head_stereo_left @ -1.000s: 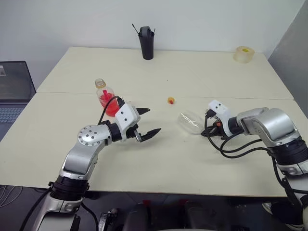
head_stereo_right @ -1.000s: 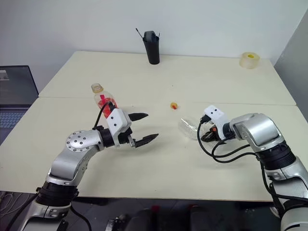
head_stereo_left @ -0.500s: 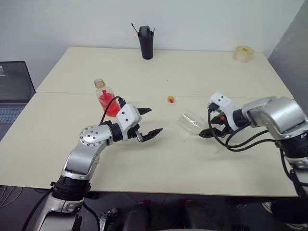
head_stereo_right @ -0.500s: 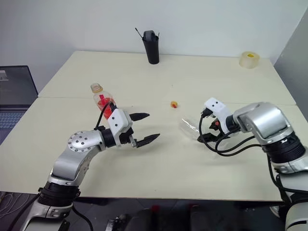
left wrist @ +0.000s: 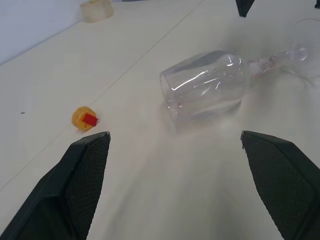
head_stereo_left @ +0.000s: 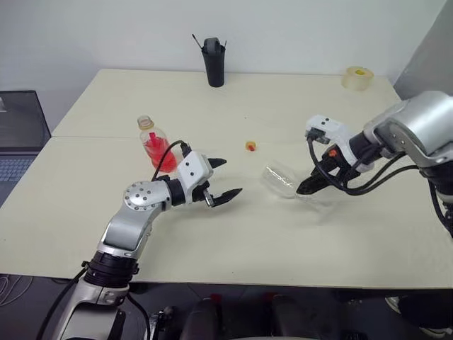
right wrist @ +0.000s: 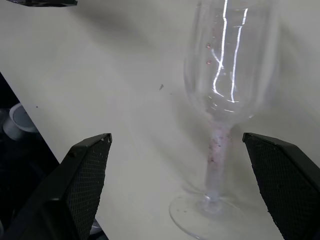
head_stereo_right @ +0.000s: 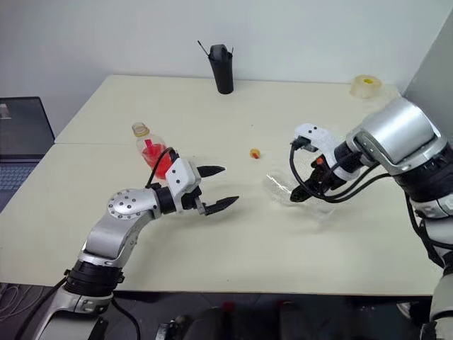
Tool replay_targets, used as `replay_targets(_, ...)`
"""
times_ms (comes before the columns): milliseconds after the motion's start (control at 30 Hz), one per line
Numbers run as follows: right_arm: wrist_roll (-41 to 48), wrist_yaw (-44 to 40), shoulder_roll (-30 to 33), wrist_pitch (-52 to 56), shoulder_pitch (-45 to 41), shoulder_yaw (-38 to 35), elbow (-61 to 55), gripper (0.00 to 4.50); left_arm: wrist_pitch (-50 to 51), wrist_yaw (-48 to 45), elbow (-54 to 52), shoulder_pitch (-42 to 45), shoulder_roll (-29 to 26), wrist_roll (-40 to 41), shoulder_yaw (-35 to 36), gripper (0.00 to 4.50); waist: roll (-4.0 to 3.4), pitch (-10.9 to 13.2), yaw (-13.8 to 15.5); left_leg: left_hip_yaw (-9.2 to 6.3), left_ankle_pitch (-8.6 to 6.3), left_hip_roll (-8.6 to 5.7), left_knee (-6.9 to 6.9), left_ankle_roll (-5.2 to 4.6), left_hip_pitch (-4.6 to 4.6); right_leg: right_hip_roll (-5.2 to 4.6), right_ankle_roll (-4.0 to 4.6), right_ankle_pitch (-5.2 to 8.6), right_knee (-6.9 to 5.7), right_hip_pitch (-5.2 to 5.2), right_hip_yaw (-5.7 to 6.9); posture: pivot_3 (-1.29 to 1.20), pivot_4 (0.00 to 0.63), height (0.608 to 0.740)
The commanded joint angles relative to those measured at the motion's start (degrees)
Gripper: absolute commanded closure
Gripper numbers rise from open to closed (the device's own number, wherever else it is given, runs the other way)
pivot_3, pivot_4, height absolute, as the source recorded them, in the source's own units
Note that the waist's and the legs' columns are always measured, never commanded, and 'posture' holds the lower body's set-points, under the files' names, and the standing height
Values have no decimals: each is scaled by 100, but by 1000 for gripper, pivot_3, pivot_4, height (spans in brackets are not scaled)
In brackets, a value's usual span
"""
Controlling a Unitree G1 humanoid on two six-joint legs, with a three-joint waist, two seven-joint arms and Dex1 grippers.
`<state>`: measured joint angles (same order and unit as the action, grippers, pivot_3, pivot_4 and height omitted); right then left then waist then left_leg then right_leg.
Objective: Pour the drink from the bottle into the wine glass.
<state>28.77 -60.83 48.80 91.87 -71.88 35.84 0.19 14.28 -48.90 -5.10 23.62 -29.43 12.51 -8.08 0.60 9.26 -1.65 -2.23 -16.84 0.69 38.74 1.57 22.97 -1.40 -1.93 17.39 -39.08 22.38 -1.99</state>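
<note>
1 wine glass (head_stereo_left: 282, 180) flat, foot toward right gripper (head_stereo_left: 309, 187).

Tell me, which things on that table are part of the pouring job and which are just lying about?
Part of the job:
- bottle with the red drink, standing uncapped
- wine glass, lying on its side
- yellow cap, loose on the table

Just lying about:
- black cup
- tape roll
- laptop

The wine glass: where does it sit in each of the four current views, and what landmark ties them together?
Left eye view: wine glass lying on its side, right of centre.
Right eye view: same, beside the right hand.
Left wrist view: upper middle, bowl nearest, stem pointing away.
Right wrist view: upper right, foot lowest.
Shared landmark: the yellow cap, in both eye views and the left wrist view.
</note>
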Motion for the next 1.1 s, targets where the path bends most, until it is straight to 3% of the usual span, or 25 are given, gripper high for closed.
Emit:
replay_targets(33,35,131,58,34,84,124,-67,15,-61,18,-317,-30,10,69,93,0,0,0,3,-1,0,0,0,0,1,-1,0,0,0,0,1,0,150,740)
replay_targets(467,-321,438,223,-500,605,576,-28,15,6,20,-483,-113,-36,-24,-8,0,-1,1,1,-2,0,0,1,0,1,0,0,0,-1,1,2,0,150,740)
replay_targets(600,-427,506,127,-597,635,594,117,851,14,30,-515,-124,-43,-34,-15,0,-1,1,-3,-2,0,1,1,0,1,1,0,0,-1,1,2,0,150,740)
replay_targets(933,-724,668,-183,-876,849,624,451,4384,54,-4,-535,-66,-48,-20,-44,0,-1,1,-1,-2,0,1,1,0,1,1,0,0,-2,1,2,0,150,740)
replay_targets(1100,-927,555,-92,-1203,847,662,584,4434,51,-10,-508,-55,-51,-21,-35,0,-1,0,-3,-2,0,1,2,0,-3,2,0,0,-3,-2,2,0,150,740)
